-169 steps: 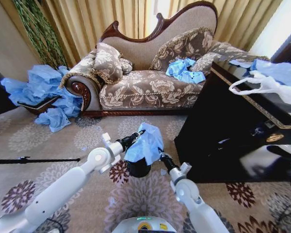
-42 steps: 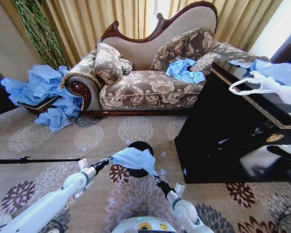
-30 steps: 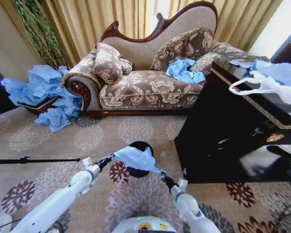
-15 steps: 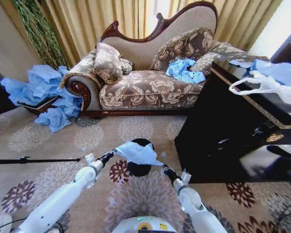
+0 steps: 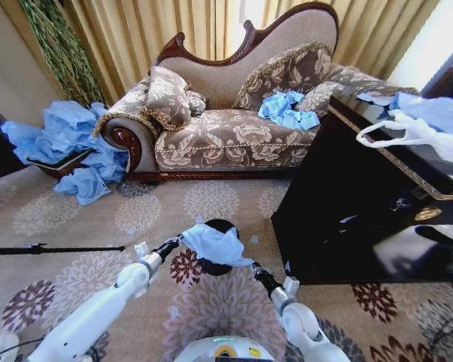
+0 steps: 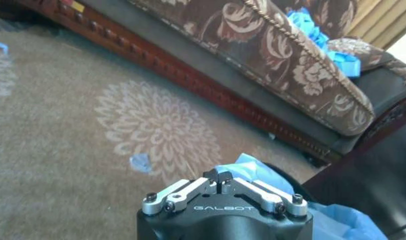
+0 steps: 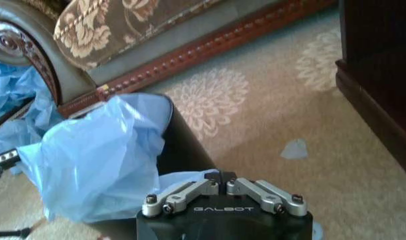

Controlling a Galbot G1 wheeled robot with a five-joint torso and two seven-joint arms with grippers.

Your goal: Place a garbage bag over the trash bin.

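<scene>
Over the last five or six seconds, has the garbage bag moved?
Yes. The garbage bag, pinched between both end effectors, has come down from above the trash bin to lie across its rim, judged against the sofa.

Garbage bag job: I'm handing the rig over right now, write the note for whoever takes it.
Left gripper: shut on the garbage bag, pinching one edge on the bin's left side.
Right gripper: shut on the garbage bag's opposite edge, on the near right of the bin.
Trash bin: upright on the carpet in front of the sofa; the bag is stretched between the grippers above its mouth, bunched, with part of the rim showing behind it.
Done: bag gripped by both arms and brought over the bin.
Left: open the bag's mouth and pull it down around the rim.
</scene>
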